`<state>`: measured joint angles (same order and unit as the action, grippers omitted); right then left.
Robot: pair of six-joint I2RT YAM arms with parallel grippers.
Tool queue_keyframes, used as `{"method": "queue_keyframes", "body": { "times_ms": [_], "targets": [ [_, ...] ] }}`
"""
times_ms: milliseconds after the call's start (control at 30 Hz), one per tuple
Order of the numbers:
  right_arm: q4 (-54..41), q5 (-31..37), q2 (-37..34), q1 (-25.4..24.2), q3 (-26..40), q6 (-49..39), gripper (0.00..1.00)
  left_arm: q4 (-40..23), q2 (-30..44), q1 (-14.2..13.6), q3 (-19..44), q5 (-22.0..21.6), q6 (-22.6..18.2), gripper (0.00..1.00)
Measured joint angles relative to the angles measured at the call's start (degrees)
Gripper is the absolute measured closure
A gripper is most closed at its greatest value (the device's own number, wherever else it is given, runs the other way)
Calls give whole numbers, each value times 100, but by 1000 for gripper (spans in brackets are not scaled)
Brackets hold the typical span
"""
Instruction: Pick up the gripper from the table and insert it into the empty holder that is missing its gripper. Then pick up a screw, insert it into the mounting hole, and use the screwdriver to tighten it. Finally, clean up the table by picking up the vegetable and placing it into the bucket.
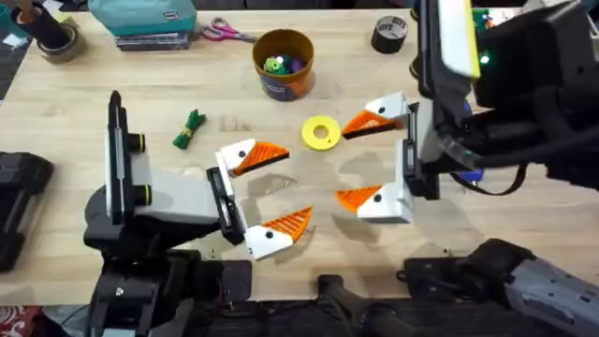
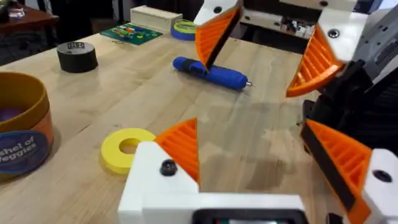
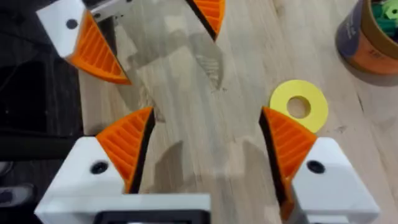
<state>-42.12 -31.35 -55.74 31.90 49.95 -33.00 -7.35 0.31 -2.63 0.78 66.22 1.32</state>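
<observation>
Both arms are low over the middle of the wooden worktop (image 1: 84, 140), facing each other across a bare patch of wood. The left gripper (image 1: 264, 197) reaches in from the near left, forearm lying almost flat, its white-and-orange fingers (image 1: 253, 155) spread wide apart with nothing between them. The right gripper (image 1: 378, 155) comes in from the right edge, its arm rising big and dark close under the overhead camera, fingers just as wide open and empty. From the left wrist, the screwdriver (image 2: 211, 72) lies flat on the worktop beyond the right arm's fingers, bit pointing away from the black tape roll (image 2: 77, 56); in the overhead view it is nearly all hidden behind the right arm, just a sliver of blue showing. The vegetable (image 1: 189, 129) lies on the left half of the worktop, well apart from either gripper. The bucket (image 1: 283, 64) stands near the far edge at the middle, with small coloured toys inside that are hard to make out. The yellow disc (image 1: 320, 132) lies flat between the bucket and the open fingers, just beside the right gripper's far finger. Scissors (image 1: 225, 34) rest at the far edge.
</observation>
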Motion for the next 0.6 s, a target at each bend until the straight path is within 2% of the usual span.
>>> {"method": "queue_keyframes", "body": {
  "times_ms": [600],
  "targets": [
    [12, -195, 1, 0, -2, -202, 4, 0, 1, 0, 0, 0, 0, 15]
  ]
}}
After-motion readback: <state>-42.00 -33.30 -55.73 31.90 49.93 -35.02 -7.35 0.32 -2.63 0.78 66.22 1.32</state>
